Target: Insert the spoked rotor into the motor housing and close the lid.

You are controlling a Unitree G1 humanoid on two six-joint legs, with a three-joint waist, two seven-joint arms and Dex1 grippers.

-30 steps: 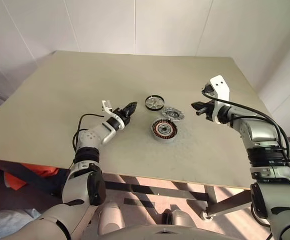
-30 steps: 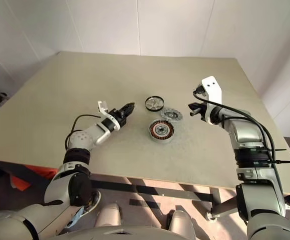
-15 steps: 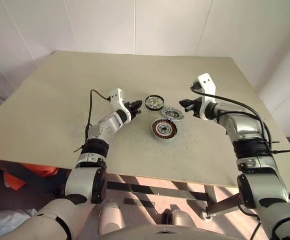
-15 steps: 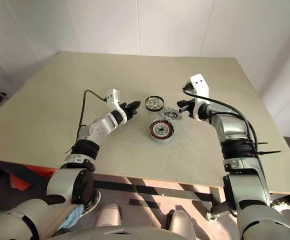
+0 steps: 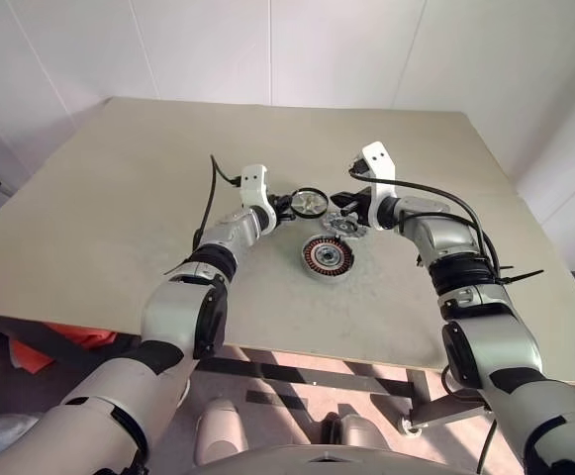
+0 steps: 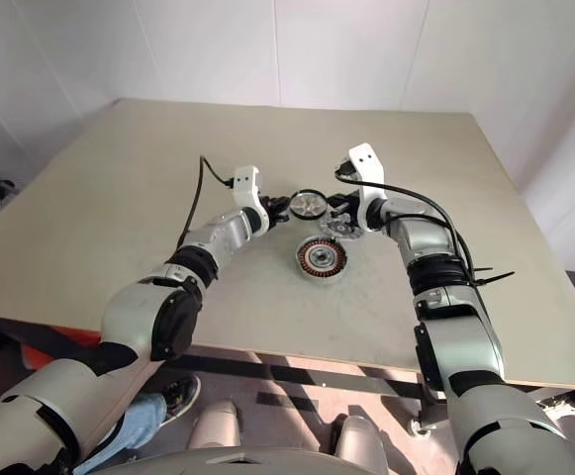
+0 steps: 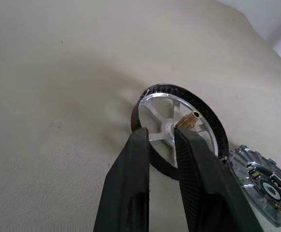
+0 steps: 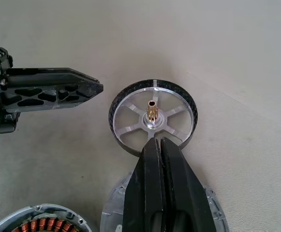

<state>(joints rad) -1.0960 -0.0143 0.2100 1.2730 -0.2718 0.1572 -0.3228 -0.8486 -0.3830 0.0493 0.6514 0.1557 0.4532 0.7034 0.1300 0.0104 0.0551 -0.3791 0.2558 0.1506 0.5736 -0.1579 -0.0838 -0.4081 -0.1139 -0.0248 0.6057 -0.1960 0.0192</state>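
Both hands converge on the rotor (image 8: 153, 116), which lies flat on the bench (image 5: 119, 198), spoked face up, brass pinion sticking up from the hub.

Left hand (image 7: 158, 137): fingers narrowly apart, holding nothing. From its wrist view the tips sit over the near edge of the rotor, either side of the hub area; cannot tell if they touch the rim. In the right wrist view the same hand (image 8: 94, 88) shows side-on, tip just beside the rotor rim with a small gap.

Right hand (image 8: 156, 142): fingers pressed together, nothing between them. Tips point at the rotor's near rim, just short of it or barely on it; contact not clear. This hand hangs above the lid (image 8: 116, 203), which lies directly under its fingers.

Layout relative to the hands:
- rotor: between the two hands, at both sets of fingertips.
- lid: flat on the bench, just beside the rotor on the right-hand side, below the right hand; also at the edge of the left wrist view (image 7: 263, 176), beyond the rotor.
- housing (image 5: 326, 256): open side up, copper windings visible, on the bench nearer the robot than both hands, just beside the lid, apart from the rotor. Empty, lid not on.

All three parts sit separate on the bench.
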